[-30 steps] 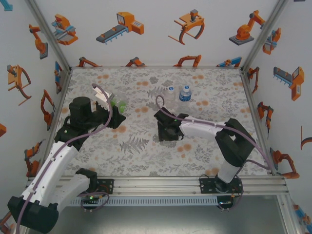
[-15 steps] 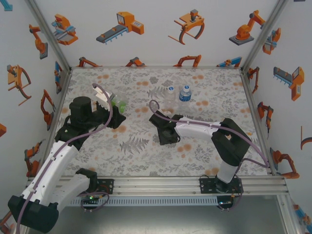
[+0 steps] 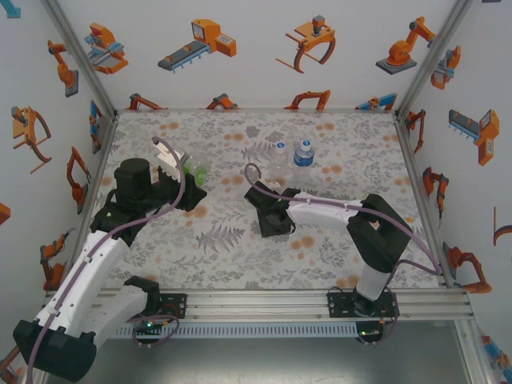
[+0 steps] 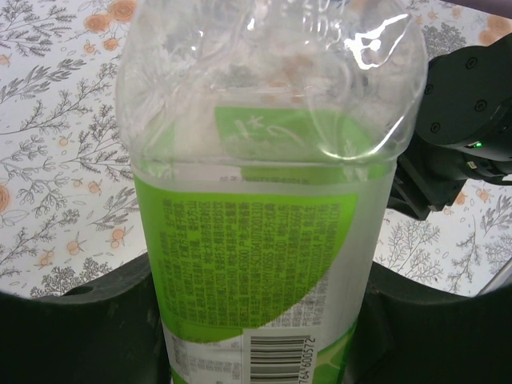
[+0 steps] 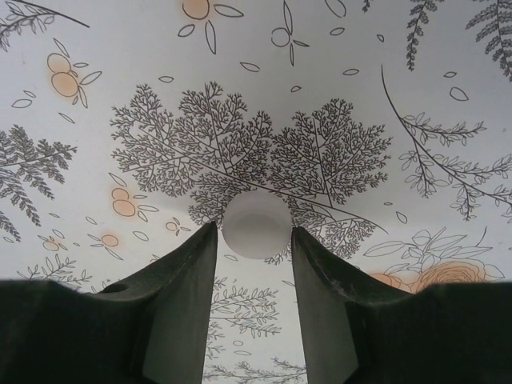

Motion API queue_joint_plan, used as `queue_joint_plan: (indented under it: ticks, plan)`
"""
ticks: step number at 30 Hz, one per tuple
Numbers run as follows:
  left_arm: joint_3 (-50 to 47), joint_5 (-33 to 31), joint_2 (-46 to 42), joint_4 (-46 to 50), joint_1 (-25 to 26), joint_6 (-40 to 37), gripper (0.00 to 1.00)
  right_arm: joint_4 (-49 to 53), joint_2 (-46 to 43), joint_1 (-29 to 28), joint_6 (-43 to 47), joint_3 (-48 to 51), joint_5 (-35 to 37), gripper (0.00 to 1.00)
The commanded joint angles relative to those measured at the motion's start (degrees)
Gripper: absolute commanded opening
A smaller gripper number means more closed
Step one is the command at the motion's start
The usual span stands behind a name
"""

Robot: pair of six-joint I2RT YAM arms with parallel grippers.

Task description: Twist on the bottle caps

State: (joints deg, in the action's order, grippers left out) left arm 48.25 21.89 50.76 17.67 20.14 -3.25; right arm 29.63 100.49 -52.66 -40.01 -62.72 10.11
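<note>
My left gripper (image 4: 258, 324) clamps the green bottle (image 4: 256, 240), its far end cropped. My right gripper (image 5: 254, 250) flanks a cap (image 5: 256, 225); I cannot tell whether it grips.

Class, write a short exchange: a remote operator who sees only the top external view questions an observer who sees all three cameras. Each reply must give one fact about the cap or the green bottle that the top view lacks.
Operator: What is below the right gripper?
Observer: A round white cap sits between its fingers, with one tip on each side.
Operator: How does the left gripper hold the green bottle?
Observer: Its fingers clamp the body at the lower part of the label, level with the barcode.
</note>
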Motion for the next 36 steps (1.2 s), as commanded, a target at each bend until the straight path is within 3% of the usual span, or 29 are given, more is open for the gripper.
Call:
queue_joint_plan:
  ticks: [1, 9, 17, 25, 31, 36]
  plan:
    - [1.50, 0.79, 0.04, 0.01, -0.44, -0.83, 0.07, -0.84, 0.12, -0.33, 0.19, 0.63, 0.67, 0.42]
    - [1.50, 0.61, 0.13, 0.08, -0.42, -0.91, 0.07, -1.35, 1.02, -0.24, 0.37, 0.53, -0.59, 0.39]
    - [1.45, 0.81, 0.21, 0.17, -0.41, -0.97, 0.07, -0.65, 1.59, -0.16, 0.19, 0.14, -1.83, 0.42]
    - [1.50, 0.83, 0.10, 0.25, -0.39, -1.00, 0.07, -0.19, 0.55, -0.16, 0.13, 0.14, -1.12, 0.33]
    - [1.77, 4.90, 1.23, 0.10, 0.57, -3.58, 0.03, -0.27, -5.17, -0.16, 1.81, 1.14, 0.64, 0.25]
    - [2.76, 5.29, 2.92, 2.48, 6.08, -9.82, 0.03, -1.34, -14.41, -0.03, 7.50, 3.60, 0.23, 0.20]
